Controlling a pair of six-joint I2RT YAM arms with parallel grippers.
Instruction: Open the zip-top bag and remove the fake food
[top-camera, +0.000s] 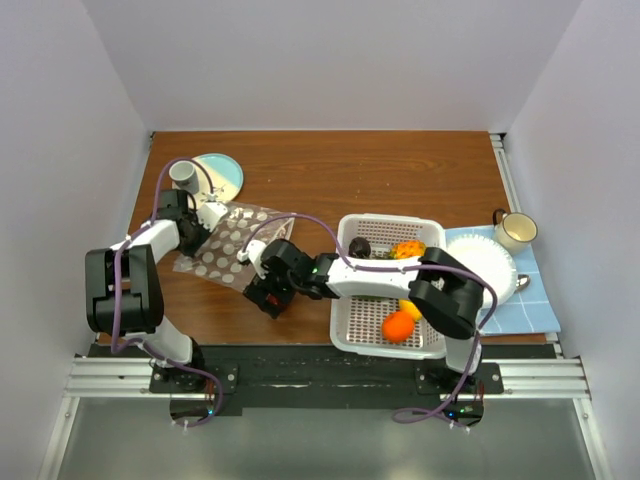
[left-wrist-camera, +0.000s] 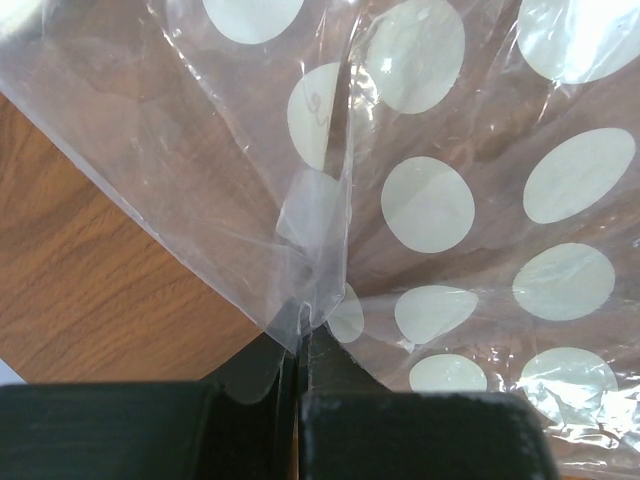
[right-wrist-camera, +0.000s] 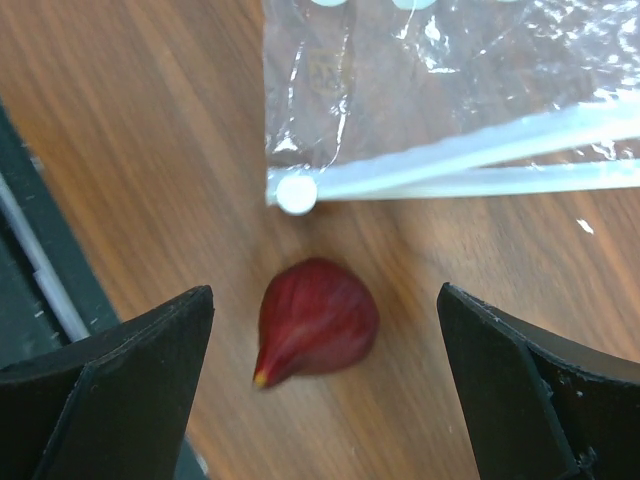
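Fig (right-wrist-camera: 315, 335) — probably — free beside bag (right-wrist-camera: 450, 100) corner

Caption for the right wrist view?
Open right hand straddles a dark red fig-shaped piece on the table, just outside the zipper end of the zip-top bag.

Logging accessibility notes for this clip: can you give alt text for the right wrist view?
A dark red fake fig lies on the wooden table between the open fingers of the right gripper, touching neither. Just beyond it is the corner of the clear zip-top bag, with its white zip slider.
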